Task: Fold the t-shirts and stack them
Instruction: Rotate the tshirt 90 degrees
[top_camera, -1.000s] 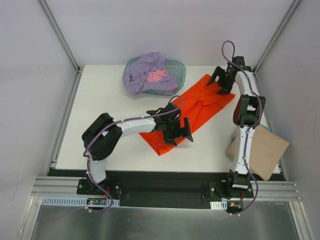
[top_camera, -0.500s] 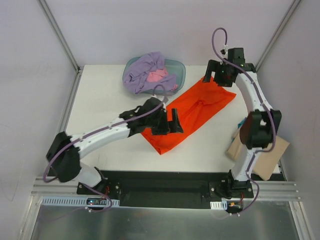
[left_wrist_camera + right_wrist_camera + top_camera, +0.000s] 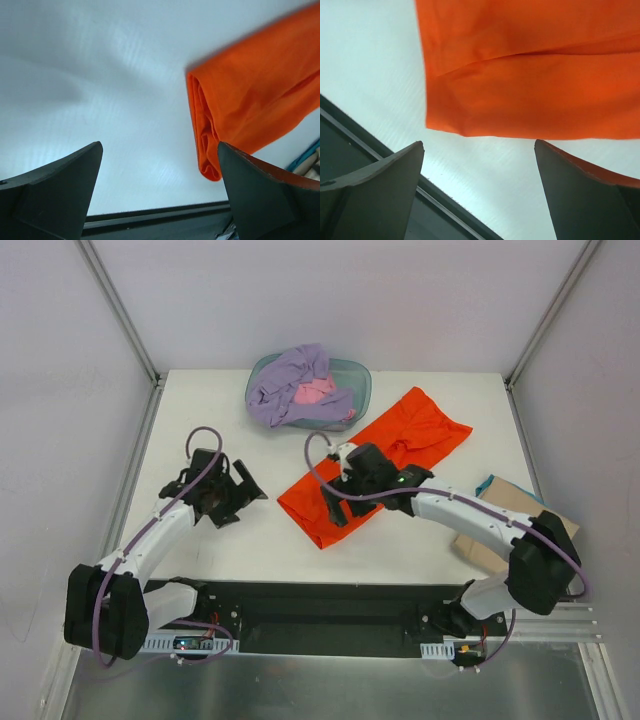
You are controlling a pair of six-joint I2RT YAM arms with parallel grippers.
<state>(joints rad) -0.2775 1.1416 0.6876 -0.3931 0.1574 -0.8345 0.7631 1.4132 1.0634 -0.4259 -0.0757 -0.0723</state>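
The left gripper (image 3: 240, 504) is being pulled back to the left side of the table (image 3: 200, 420), well apart from the orange shirt (image 3: 400, 455) it was touching 1 s ago. The right gripper (image 3: 338, 508) is being swung from the shirt's far end to its near end, approx. where the left one was. Both pairs of fingers are being kept wide apart w/ nothing between them. The shirt is being left flat as a long diagonal strip, mid-table, just in front of the tub (image 3: 365, 390). So the lengthwise fold is prob. being treated as done, and a crosswise fold from the near end is prob. being set up for the right arm. Stacking is not yet being started: the purple shirt (image 3: 290, 380) and pink shirt (image 3: 318, 392) are being left bunched in the tub. The tub is being shown by the top cam only, the cardboard at the right edge partly by the left wrist cam too. The left wrist cam is adding what the top view lacks: the shirt's near end seen side-on, w/ a rounded doubled edge, i.e. layers lying on each other, and bare table between it and the fingers. The right wrist cam is showing the near corner just ahead of its fingers, w/ a layer edge running across the cloth. Whether cloth is being touched there cannot be told.
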